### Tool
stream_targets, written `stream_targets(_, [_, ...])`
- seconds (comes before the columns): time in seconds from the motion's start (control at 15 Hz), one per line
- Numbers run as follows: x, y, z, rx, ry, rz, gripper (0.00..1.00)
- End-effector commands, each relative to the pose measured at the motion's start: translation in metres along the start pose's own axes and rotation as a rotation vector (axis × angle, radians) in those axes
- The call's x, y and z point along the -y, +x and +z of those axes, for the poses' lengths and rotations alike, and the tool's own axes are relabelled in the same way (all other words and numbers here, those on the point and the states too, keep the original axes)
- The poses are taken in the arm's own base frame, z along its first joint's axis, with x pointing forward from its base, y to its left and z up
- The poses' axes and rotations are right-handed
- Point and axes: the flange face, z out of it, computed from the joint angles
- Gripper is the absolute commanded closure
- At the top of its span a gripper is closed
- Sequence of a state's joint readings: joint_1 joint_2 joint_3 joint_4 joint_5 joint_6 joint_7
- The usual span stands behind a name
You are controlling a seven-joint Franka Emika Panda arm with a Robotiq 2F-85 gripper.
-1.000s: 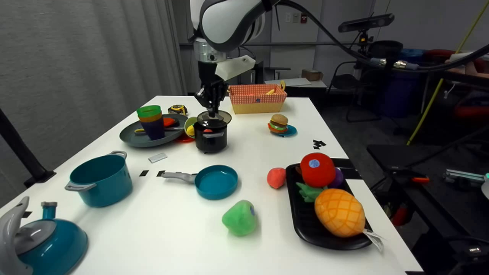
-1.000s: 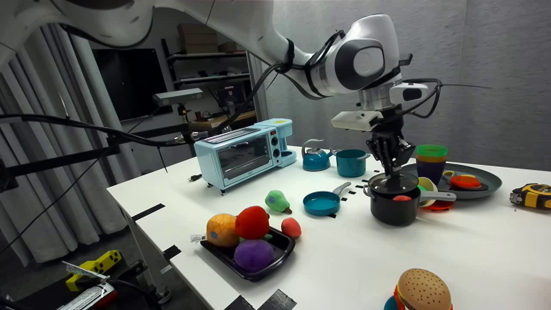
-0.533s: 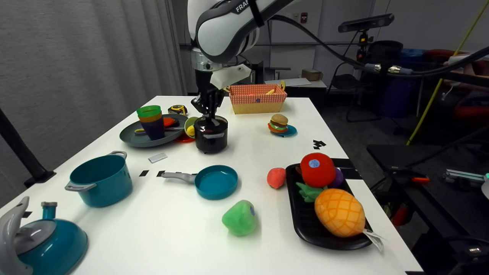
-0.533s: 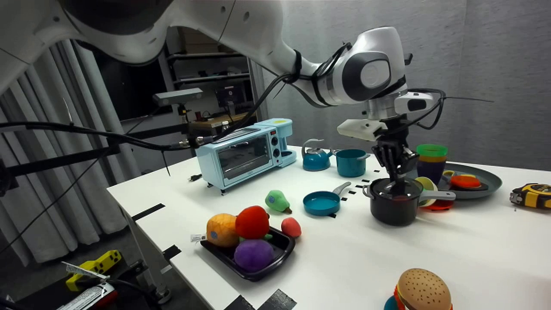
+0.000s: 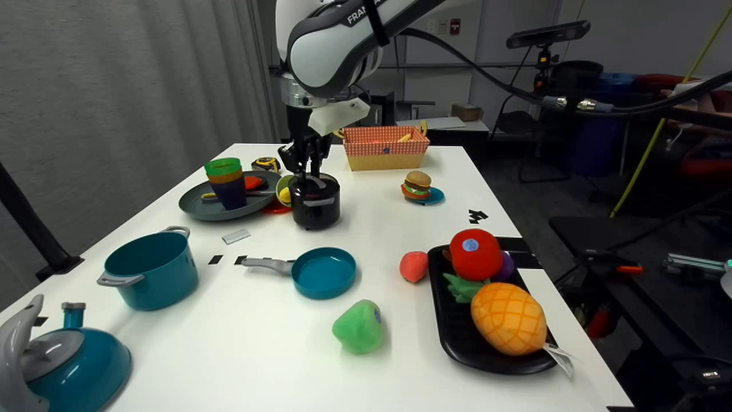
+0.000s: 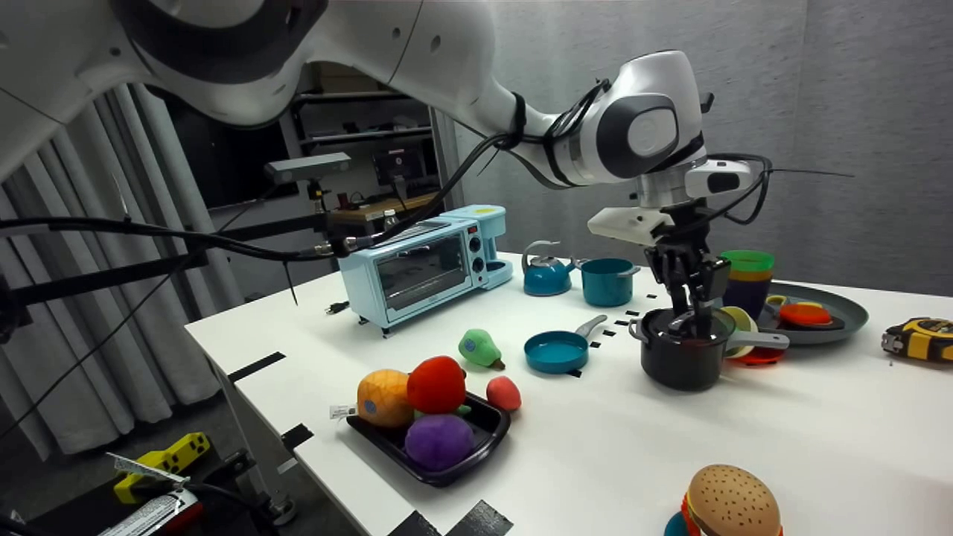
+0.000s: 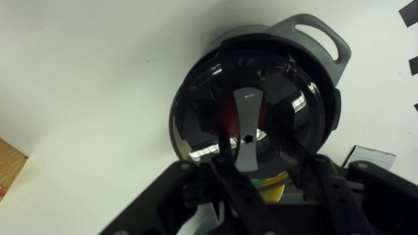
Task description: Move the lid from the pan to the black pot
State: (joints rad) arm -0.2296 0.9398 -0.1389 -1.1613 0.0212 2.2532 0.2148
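The lid (image 6: 657, 321), dark and see-through with a grey handle (image 7: 248, 111), lies on top of the black pot (image 6: 681, 365). In the wrist view it sits a little off-centre over the pot's rim. A red thing shows through it. My gripper (image 7: 254, 140) is open, with its fingers on either side of the lid's handle. The left finger is close to the handle and a gap shows on the right. The gripper is also over the pot in both exterior views (image 5: 309, 171) (image 6: 691, 321). The teal pan (image 5: 324, 274) stands uncovered nearer that camera.
A grey plate (image 6: 849, 313) with stacked cups (image 6: 744, 286) and a tilted yellow-green cup stand close beside the pot. The pot's long grey handle (image 6: 759, 339) sticks out there. A teal pot (image 5: 154, 274), a kettle (image 5: 86, 366), a toy tray (image 5: 457, 343) and a basket (image 5: 386, 160) stand around.
The lid was held above the pot's rim a second ago and came down onto the pot. My fingers have since opened around its handle. The arm has moved down and slightly sideways.
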Motion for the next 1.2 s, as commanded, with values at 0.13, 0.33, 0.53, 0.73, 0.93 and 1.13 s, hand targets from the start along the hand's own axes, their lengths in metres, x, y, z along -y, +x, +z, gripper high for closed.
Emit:
stream_targets(0.13, [0.006,0.009,-0.004,-0.011,0.017,0.011,0.08])
stream_targets(0.33, [0.008,0.011,-0.016,-0.028,0.023,0.007,0.00])
stream_targets(0.53, [0.014,0.012,-0.030,-0.052,0.030,-0.006,0.00])
stream_targets(0.73, [0.027,0.009,-0.046,-0.076,0.039,-0.034,0.00])
stream_targets(0.93, [0.047,0.003,-0.062,-0.098,0.055,-0.076,0.00])
stream_targets(1.13, [0.072,-0.007,-0.080,-0.124,0.077,-0.130,0.00])
